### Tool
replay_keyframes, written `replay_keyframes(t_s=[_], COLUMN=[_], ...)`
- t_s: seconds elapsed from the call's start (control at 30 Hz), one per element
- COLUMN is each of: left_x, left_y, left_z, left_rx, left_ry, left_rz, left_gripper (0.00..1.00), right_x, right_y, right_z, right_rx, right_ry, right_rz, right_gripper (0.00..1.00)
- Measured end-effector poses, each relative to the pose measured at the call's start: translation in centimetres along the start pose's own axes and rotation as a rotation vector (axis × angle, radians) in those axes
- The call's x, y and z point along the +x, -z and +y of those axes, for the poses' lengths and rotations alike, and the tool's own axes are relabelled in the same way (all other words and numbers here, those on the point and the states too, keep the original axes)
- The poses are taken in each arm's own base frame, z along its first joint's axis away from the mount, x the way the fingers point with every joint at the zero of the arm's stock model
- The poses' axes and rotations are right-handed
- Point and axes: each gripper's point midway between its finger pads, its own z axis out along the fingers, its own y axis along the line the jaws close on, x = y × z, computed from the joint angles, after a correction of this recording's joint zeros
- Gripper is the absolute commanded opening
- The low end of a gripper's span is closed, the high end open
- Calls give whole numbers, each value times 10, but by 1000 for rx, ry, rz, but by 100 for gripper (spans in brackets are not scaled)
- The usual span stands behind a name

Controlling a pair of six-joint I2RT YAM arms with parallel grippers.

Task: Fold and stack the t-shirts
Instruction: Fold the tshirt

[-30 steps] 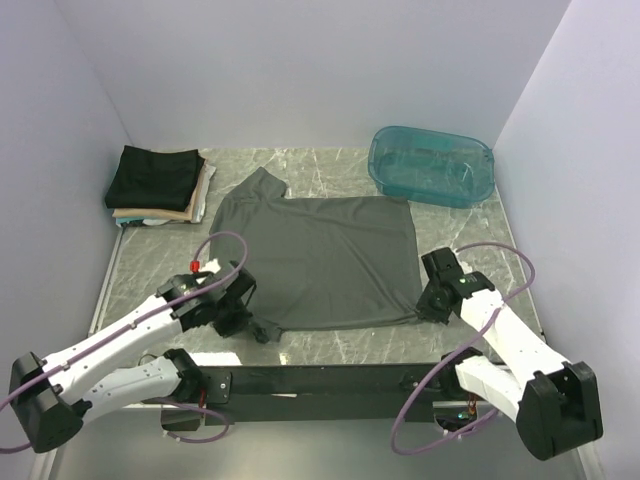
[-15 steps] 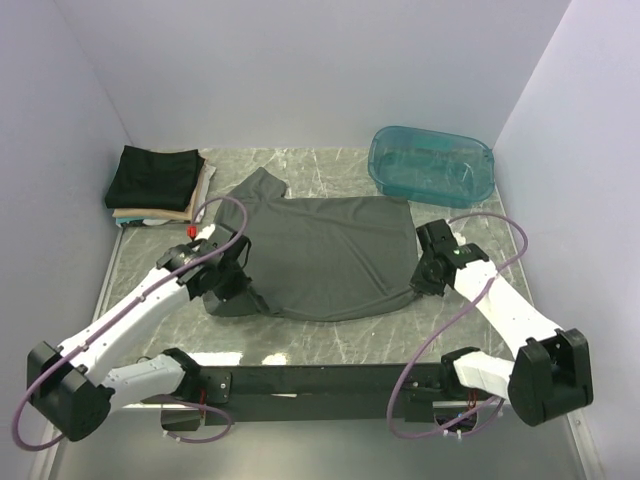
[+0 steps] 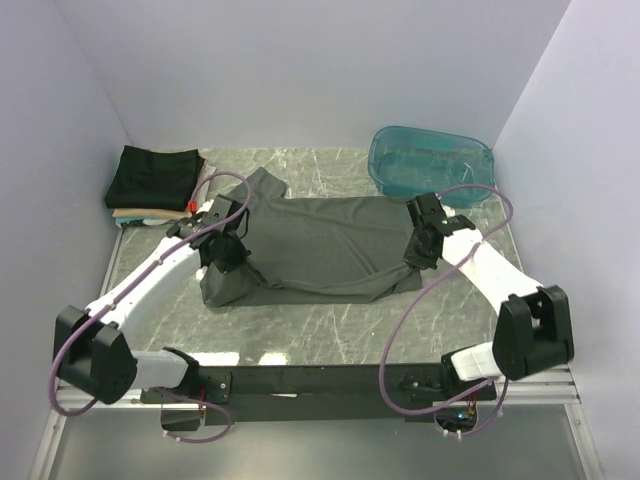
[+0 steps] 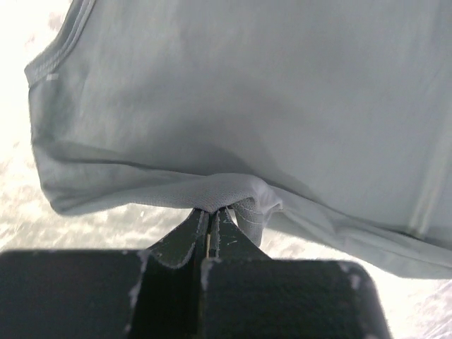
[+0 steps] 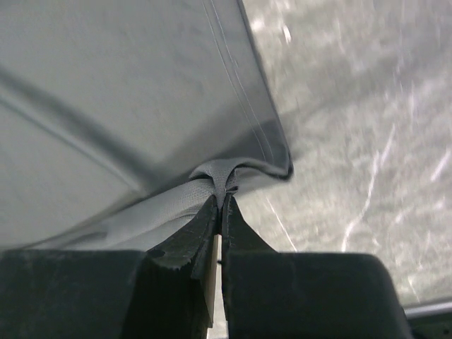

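Observation:
A dark charcoal-grey t-shirt [image 3: 320,250] lies spread on the marble table, its near edge lifted and carried toward the back. My left gripper [image 3: 222,262] is shut on the shirt's near left corner [image 4: 226,191]. My right gripper [image 3: 412,258] is shut on the near right corner [image 5: 226,176]. Both corners are held above the table, and the cloth hangs in a fold between them. A stack of folded shirts [image 3: 160,185], black on top with tan and cream below, sits at the back left.
A translucent teal plastic tub [image 3: 430,165] stands at the back right, just beyond my right gripper. White walls close in the table on three sides. Bare marble [image 3: 350,325] shows in front of the shirt.
Both grippers have moved away from the near edge toward the back, lifting the shirt's near hem and folding it over the rest of the shirt.

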Motion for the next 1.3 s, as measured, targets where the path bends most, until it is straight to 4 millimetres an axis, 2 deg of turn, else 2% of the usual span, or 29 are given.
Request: replay_keyframes(t_s=[0.23, 0.33, 0.37, 0.4, 0.47, 0.5, 0.6, 0.63, 0.67, 0.7, 0.8, 0.83, 0.93, 1.0, 1.1, 1.2, 1.3], left_x=[-20, -30, -35, -39, -48, -52, -63, -66, -71, -76, -94, -99, -104, -100, -84, -61, -35], left_y=[-31, -45, -52, -56, -66, -73, -90, -94, -99, -104, -109, -108, -99, -91, -79, -76, -82], left_z=[-6, -9, -12, -11, -12, -11, -10, -10, -12, -14, -23, -26, -33, -34, -31, -29, -30], left_rx=[-29, -40, -45, -51, -64, -70, -79, -79, -77, -74, -59, -49, -7, 27, 73, 84, 90], left_ry=[15, 26, 30, 40, 58, 65, 94, 99, 108, 115, 133, 137, 141, 143, 136, 110, 76], left_rz=[-1, 0, -1, -4, -8, -14, -22, -21, -19, -19, -41, -52, -73, -75, -58, -18, 32], left_gripper=[1, 1, 1, 1, 14, 35, 65, 70, 76, 86, 93, 94, 96, 97, 98, 98, 98], right_x=[-23, -30, -31, -33, -36, -38, -43, -44, -46, -48, -55, -57, -61, -57, -48, -26, -2], right_y=[-19, -30, -33, -37, -45, -49, -63, -65, -66, -67, -63, -59, -46, -32, -19, -20, -26], right_z=[12, 14, 14, 13, 12, 12, 11, 11, 13, 15, 20, 22, 27, 32, 44, 60, 72], right_rx=[21, 31, 35, 40, 56, 63, 85, 88, 84, 77, 48, 33, -29, -90, -191, -292, -359], right_ry=[12, 4, 2, -1, -3, -5, -10, -8, -8, -9, 5, 11, 23, 39, 70, 117, 155], right_rz=[-11, -9, -6, -5, 0, -3, -14, -14, -18, -27, -51, -62, -101, -119, -127, -86, -24], right_gripper=[5, 18, 30, 34, 42, 45, 53, 57, 68, 71, 77, 84, 84, 84, 87, 88, 89])
